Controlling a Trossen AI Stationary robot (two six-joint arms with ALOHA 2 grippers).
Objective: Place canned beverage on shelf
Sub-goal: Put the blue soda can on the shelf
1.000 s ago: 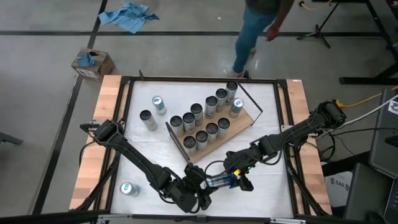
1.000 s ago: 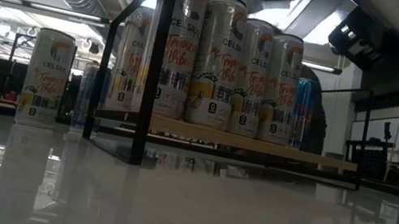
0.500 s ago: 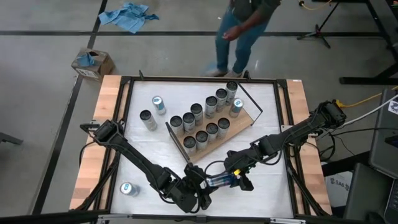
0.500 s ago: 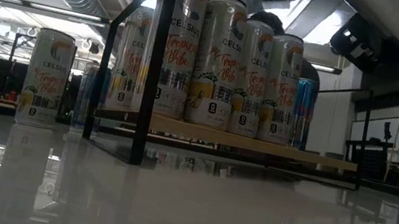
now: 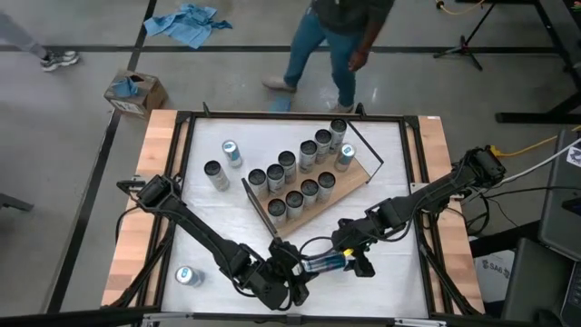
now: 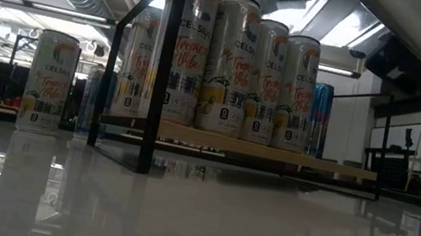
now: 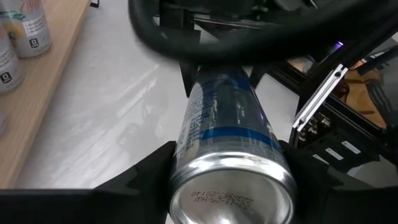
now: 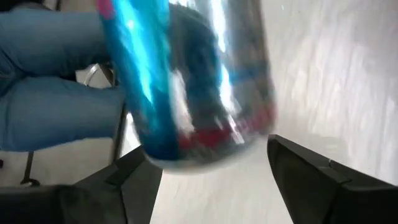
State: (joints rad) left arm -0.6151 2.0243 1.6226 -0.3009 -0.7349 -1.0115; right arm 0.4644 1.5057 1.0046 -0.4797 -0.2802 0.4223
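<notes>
A blue-and-silver canned beverage [image 5: 320, 264] lies about level above the table's near middle, between my two grippers. My left gripper [image 5: 296, 272] is shut on the end toward the table's left. My right gripper [image 5: 347, 262] is part open and has let go of the other end. The shelf [image 5: 356, 178], a wood board in a black frame, stands at the table's middle with two rows of cans on it. In the low view the shelf [image 6: 273, 155] shows side-on; the held can shows in part at the top right of that view. My left gripper pinches the can's round wall just behind its bottom end [image 7: 231, 163] between its two fingers [image 7: 149, 177], coming slantwise from the table's left. The can points away along the fingers, clear of the table. My right gripper is drawing back from the can's opposite end [image 8: 205, 134] with its two fingers [image 8: 138, 177] open, slanting down from the table's right. The can reaches away from the fingers, off the table.
Two cans [image 5: 215, 174] [image 5: 231, 153] stand left of the shelf, another can [image 5: 186, 275] near the front left corner. A black frame [image 5: 413, 182] rims the white table. A person [image 5: 331, 41] walks beyond the far edge. The table right of the shelf is bare.
My right gripper has tipped a little further downward, coming off the can, which stays where it was between the two grippers. The person beyond the far edge has walked leftward.
</notes>
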